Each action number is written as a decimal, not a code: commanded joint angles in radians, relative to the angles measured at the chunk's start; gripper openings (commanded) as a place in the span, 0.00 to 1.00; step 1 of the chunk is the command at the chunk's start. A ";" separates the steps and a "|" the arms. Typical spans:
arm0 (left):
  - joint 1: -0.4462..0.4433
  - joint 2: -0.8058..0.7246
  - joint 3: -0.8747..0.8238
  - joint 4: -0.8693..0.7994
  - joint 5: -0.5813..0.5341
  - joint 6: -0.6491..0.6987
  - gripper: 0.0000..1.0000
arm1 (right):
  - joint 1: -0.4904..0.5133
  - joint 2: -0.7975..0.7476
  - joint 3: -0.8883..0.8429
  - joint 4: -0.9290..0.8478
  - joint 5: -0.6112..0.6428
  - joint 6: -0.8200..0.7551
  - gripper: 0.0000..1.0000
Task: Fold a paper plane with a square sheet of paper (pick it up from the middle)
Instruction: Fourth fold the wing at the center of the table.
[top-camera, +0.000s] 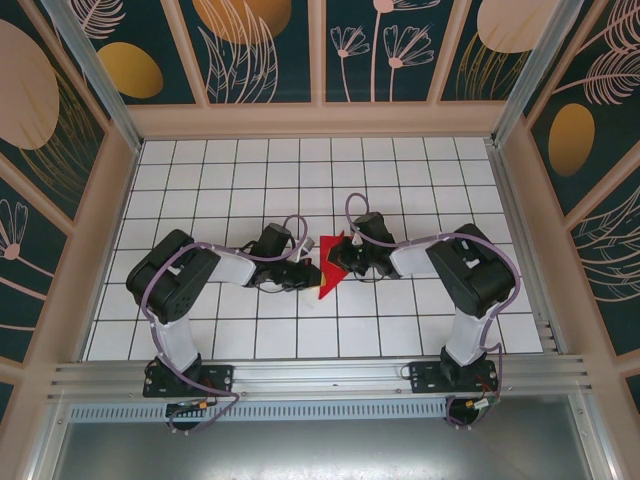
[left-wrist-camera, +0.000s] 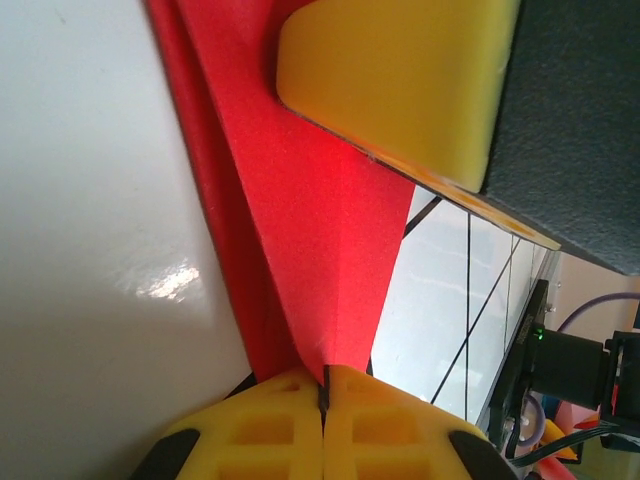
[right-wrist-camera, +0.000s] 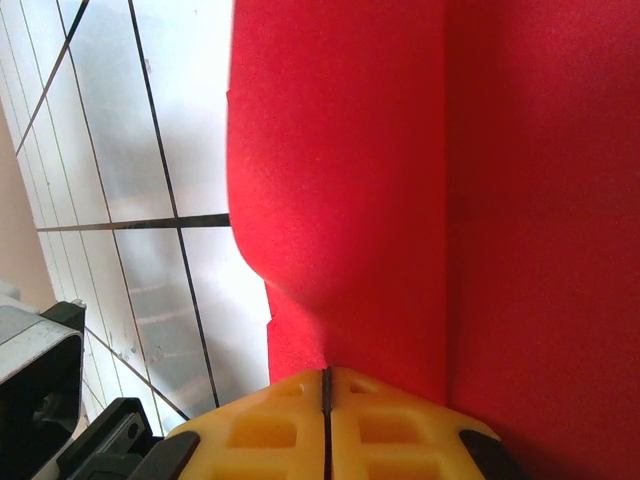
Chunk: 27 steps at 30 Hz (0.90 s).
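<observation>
Two grippers, both clamped fully shut on the thin bright red paper sheet (top-camera: 331, 268), which is part-folded into a narrow wedge at the middle of the white gridded tabletop (top-camera: 420, 180). Left gripper (top-camera: 312, 270) pinches it from the left, right gripper (top-camera: 347, 260) from the right, tips nearly facing. Sheet's long axis runs from near-left point to far-right edge, crossing the line between the hands. I'd run the next crease along that axis. Left arm sits nearer the point.

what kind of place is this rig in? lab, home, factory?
Likely an enclosed lab test cell: white grid table, aluminium frame rail along the near edge, printed leaf-pattern wall panels boxing it in.
</observation>
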 joint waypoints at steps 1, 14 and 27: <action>-0.008 -0.016 -0.034 -0.120 0.075 0.032 0.10 | 0.006 0.066 -0.010 -0.106 0.071 -0.032 0.09; -0.010 -0.041 -0.039 -0.121 0.097 0.029 0.10 | 0.006 0.077 -0.007 -0.112 0.075 -0.038 0.09; -0.009 -0.097 -0.024 -0.136 0.000 0.022 0.25 | 0.008 0.085 -0.007 -0.111 0.073 -0.041 0.09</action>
